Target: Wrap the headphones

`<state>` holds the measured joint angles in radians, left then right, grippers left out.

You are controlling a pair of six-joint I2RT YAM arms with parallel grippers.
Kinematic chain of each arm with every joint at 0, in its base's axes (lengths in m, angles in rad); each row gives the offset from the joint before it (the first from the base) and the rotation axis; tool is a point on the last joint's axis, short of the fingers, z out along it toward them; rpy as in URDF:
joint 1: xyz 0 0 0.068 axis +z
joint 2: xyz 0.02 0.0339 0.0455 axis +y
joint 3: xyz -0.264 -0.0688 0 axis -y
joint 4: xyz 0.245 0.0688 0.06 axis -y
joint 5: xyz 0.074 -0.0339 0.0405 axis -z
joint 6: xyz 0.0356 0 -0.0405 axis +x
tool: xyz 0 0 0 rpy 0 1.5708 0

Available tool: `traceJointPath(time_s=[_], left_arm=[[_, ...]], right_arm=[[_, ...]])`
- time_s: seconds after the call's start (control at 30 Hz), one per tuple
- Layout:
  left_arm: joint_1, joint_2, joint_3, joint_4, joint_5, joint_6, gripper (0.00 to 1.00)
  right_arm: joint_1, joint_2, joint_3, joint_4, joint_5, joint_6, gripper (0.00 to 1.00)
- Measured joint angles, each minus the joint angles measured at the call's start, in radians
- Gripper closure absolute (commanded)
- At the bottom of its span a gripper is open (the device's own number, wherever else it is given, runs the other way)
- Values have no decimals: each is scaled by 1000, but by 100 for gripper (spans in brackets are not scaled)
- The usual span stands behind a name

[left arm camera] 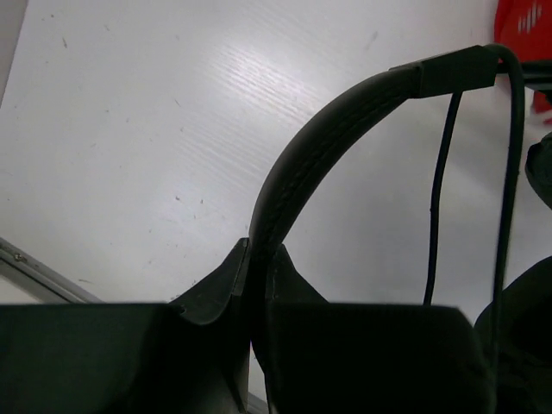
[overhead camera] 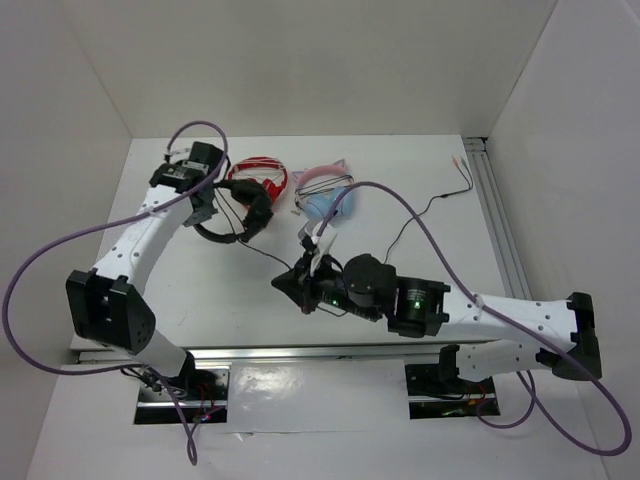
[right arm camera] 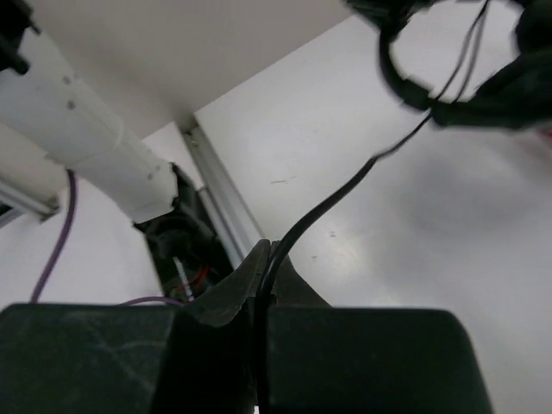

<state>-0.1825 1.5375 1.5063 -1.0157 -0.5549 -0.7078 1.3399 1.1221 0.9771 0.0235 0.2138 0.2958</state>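
Note:
The black headphones (overhead camera: 243, 212) hang in the air over the table's back left, headband arching toward my left arm. My left gripper (overhead camera: 205, 207) is shut on the padded headband (left arm camera: 319, 147), which runs up and right from between the jaws (left arm camera: 257, 257). The thin black cable (overhead camera: 266, 256) leads from the headphones down to my right gripper (overhead camera: 286, 283) near the table's middle. In the right wrist view that gripper (right arm camera: 269, 255) is shut on the cable (right arm camera: 345, 191), which rises toward the blurred headphones (right arm camera: 483, 90).
Red headphones (overhead camera: 265, 175) and light blue and pink cat-ear headphones (overhead camera: 326, 195) lie just behind the black ones. A thin dark wire (overhead camera: 430, 205) with red tips trails to the back right. A metal rail (overhead camera: 497, 220) edges the table's right side.

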Motion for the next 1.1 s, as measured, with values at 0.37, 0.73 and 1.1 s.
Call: traceJointPath(time_s=[0.37,0.73,1.1], left_arm=[[-338,21,-240,87,-27,115,100],[-576,-162,-392,111,88,205,100],[-710,-450,-302,117,277,242,100]], right_arm=[[-89,146,333,-414,245,-247,100],[-333,154,245,-476,406,-366,100],[-591,170,222,-417,91,-402,100]])
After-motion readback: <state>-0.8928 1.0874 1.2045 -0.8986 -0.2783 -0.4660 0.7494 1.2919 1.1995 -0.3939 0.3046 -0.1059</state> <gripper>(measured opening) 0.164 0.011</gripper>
